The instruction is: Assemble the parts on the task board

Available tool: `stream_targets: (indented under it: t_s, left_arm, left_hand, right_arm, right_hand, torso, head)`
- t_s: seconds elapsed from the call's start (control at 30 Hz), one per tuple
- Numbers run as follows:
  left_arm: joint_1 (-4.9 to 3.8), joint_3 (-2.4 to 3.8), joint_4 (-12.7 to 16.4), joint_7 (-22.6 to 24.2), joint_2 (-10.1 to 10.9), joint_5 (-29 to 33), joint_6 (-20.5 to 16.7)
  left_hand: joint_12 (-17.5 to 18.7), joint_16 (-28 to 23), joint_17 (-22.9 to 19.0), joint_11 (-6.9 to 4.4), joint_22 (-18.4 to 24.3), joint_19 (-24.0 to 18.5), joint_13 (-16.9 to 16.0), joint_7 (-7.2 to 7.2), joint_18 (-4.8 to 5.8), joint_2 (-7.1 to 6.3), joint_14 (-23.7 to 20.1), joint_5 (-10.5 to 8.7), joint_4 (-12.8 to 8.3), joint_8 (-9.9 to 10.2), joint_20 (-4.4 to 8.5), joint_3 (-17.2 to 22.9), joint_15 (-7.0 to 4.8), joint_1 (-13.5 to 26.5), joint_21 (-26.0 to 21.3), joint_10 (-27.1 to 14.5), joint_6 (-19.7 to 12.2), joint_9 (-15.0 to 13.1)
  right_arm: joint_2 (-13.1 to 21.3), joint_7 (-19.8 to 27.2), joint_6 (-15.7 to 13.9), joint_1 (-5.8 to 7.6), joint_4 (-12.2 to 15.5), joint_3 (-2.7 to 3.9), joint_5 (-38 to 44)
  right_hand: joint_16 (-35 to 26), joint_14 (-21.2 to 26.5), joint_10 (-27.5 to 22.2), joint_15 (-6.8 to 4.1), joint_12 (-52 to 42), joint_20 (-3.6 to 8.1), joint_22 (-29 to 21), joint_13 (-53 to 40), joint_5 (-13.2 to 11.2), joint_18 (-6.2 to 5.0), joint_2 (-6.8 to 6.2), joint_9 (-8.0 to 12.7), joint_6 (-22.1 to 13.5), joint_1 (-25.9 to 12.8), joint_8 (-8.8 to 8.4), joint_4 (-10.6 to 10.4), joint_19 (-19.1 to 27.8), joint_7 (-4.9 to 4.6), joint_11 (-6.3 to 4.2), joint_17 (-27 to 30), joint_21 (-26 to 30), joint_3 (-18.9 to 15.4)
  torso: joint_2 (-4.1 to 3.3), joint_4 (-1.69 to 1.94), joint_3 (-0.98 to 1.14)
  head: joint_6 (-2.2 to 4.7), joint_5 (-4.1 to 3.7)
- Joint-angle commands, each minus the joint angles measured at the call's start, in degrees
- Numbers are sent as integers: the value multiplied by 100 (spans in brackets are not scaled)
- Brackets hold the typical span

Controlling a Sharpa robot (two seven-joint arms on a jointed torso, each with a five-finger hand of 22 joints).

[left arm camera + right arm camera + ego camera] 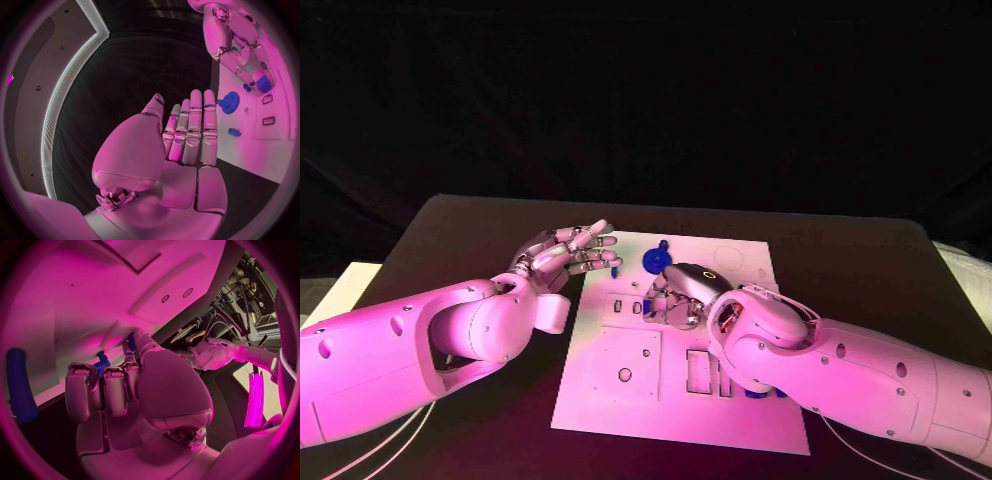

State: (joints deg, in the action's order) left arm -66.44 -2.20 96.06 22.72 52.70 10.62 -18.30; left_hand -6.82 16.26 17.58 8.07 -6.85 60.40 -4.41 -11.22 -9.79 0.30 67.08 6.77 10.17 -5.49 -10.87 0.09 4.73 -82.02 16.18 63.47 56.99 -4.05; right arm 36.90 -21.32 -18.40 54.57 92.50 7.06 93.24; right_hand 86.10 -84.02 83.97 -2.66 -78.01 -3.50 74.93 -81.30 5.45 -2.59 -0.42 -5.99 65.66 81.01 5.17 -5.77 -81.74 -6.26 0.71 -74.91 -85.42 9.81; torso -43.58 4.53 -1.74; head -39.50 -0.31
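Fingers (103,390) of right hand (682,295) curl down on a small blue part (102,362), probably seating it mid task board (733,420). Left hand (570,252) hovers flat, holding nothing, beside the blue gear (655,262), keeping clear.

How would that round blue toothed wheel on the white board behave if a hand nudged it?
The blue gear looks like stiff plastic and probably light. Lying flat on the task board, it would likely slide, not roll. Its toothed rim should offer fingers some grip.
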Motion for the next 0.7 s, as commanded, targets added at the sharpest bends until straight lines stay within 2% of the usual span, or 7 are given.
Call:
stream_targets:
  t_s: [0.03,0.37,0.7]
  left_arm:
    - [-6,4,15,40,-17,-28,119]
    - [-6,4,25,22,-24,-28,120]
    - [-6,4,27,16,-28,-28,149]
  left_hand:
    - [26,22,8,-4,9,11,5,-4,-67,31,-37,16,-35,29,-30,-1,13,-32,-34,-23,-5,3]
    - [29,24,14,-2,9,13,7,-10,-67,36,-38,15,-38,33,-29,-1,13,-33,-35,-25,-8,4]
    - [36,25,19,2,10,13,10,-17,-67,35,-41,15,-47,41,-29,-1,13,-39,-35,-35,-18,6]
  right_arm:
    - [-1,-104,231,-37,-50,-33,60]
    - [-6,-163,211,-38,-72,-41,66]
    - [-16,-133,144,-38,-76,-47,34]
  right_hand:
    - [-25,-428,115,-50,8,11,342,-70,41,-18,40,9,132,17,-2,18,32,113,-20,-690,34,26]
    - [-115,-394,-163,29,580,-43,170,290,49,-55,-134,83,-149,-122,-155,40,157,-20,85,-542,123,51]
    - [-176,-371,-321,80,894,-95,52,498,5,-82,-222,122,-302,-218,-157,21,240,-82,141,-448,189,77]
  torso:
    - [-1,-7,0]
    - [-5,-8,3]
    - [-7,-6,3]
  head:
    - [4,1]
    - [11,-11]
    - [8,-13]
